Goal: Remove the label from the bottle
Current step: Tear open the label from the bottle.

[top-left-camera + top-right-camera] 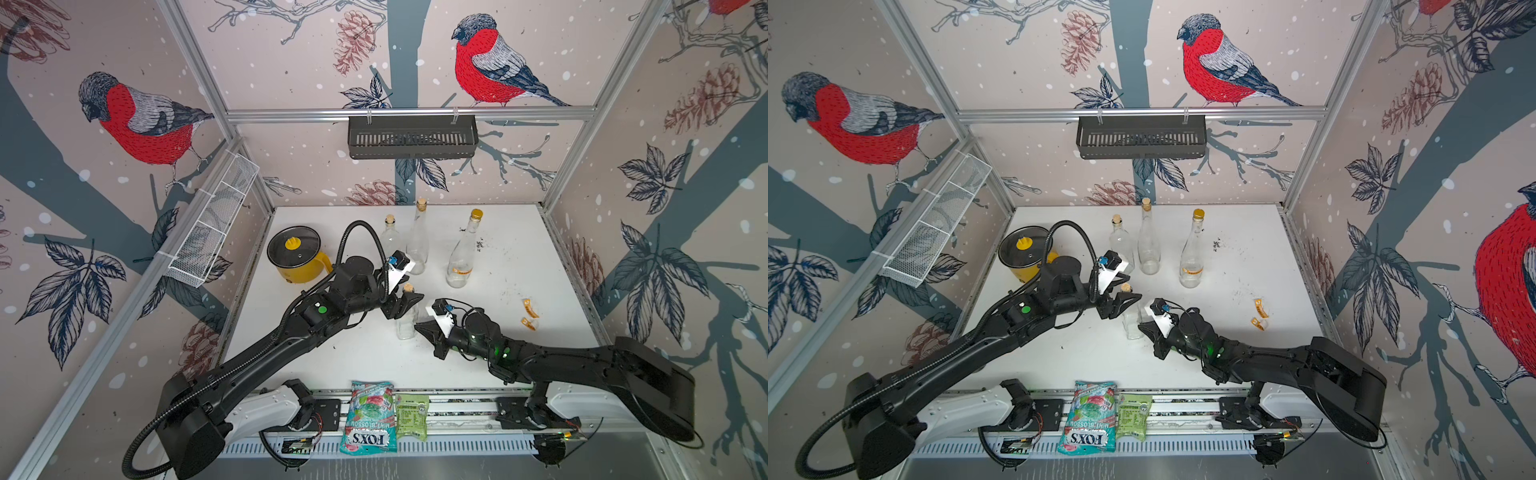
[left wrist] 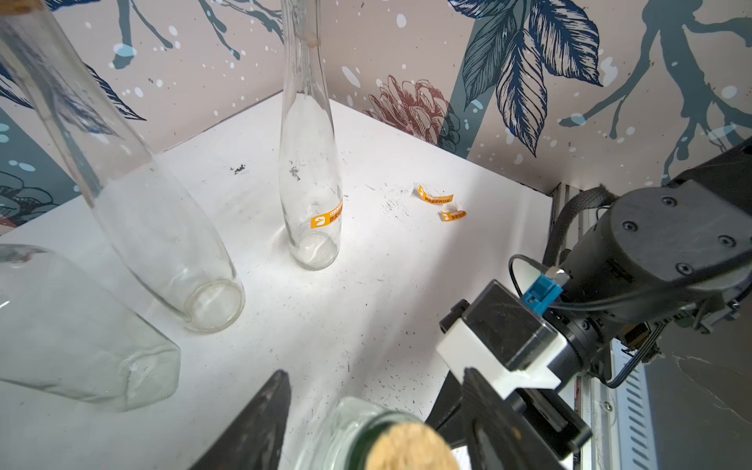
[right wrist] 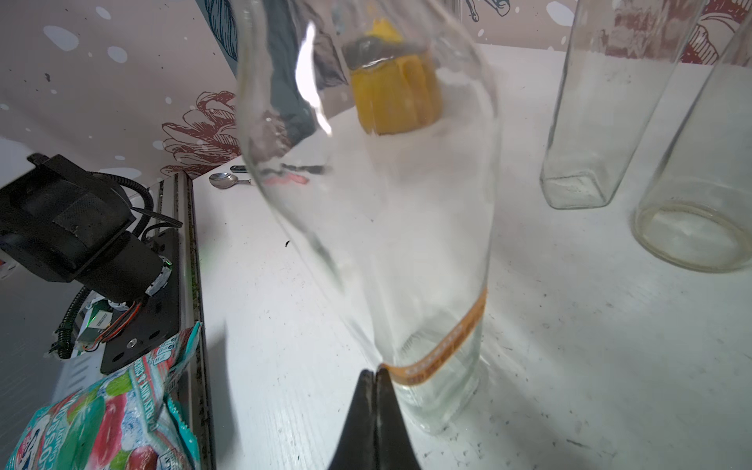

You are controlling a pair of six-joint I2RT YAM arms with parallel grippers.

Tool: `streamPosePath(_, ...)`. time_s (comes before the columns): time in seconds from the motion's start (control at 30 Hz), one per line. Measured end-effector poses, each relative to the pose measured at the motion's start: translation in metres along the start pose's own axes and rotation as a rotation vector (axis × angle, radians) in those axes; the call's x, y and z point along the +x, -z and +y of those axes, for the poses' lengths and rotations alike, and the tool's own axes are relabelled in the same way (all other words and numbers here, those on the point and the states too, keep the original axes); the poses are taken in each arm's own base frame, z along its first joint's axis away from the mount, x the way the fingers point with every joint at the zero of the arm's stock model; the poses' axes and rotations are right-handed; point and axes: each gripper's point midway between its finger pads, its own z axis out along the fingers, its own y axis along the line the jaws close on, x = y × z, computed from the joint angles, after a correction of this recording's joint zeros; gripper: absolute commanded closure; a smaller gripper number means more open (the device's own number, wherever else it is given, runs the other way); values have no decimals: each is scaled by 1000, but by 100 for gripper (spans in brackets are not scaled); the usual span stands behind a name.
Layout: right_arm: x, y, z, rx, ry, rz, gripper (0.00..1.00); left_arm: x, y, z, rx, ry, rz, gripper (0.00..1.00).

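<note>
The white desk (image 1: pixel 332 357) fills the lower middle of both top views. The left arm (image 1: pixel 249 353) crosses it from the lower left of the frame and the right arm (image 1: pixel 582 361) from the lower right (both are black). They meet near the centre. A yellow pot (image 1: pixel 297 259) with a glass lid stands left of centre. A candy bag (image 1: pixel 368 417) lies on the rail at the bottom edge, with a smaller green packet (image 1: pixel 411 415) just beside it on the right. Three clear bottles stand upright above centre. The rightmost, a gold-capped bottle (image 1: pixel 461 257), wears an orange band low on its body.

The bottle (image 1: pixel 406 322) of the task, short and corked, stands upright at the centre of the frame, between the two arms. The left end effector (image 1: pixel 405 304) is at its neck with its fingers (image 2: pixel 260 423) spread, one on each side of the glass. The right end effector (image 3: pixel 376 376) sits low at the bottle's right side, fingers pressed together. Its tips are against the end of the orange label (image 3: pixel 447 337), which wraps the bottle near its base. Whether any label is caught between the tips cannot be told. Two curled orange label scraps (image 1: pixel 530 309) lie loose to the right of centre, well apart from the bottle.
</note>
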Motion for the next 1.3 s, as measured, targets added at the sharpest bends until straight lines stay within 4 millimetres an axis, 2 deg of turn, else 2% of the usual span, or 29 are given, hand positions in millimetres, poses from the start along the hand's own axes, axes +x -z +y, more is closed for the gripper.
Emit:
streamPosePath(0.3,3,-2,17,-40,15,-3,98,8,1,1,-7,36,-1,39)
streamPosePath(0.47,6,-4,23,-46,3,-3,98,9,-1,-1,9,41,-2,47)
streamPosePath(0.83,5,-7,24,-36,6,-18,98,11,-11,-2,34,21,-1,78)
streamPosePath(1.0,3,-6,23,-27,7,-22,99,10,-14,-1,36,11,-9,100)
streamPosePath(1.3,5,-3,20,-13,6,-17,99,9,-18,-6,46,-30,0,100)
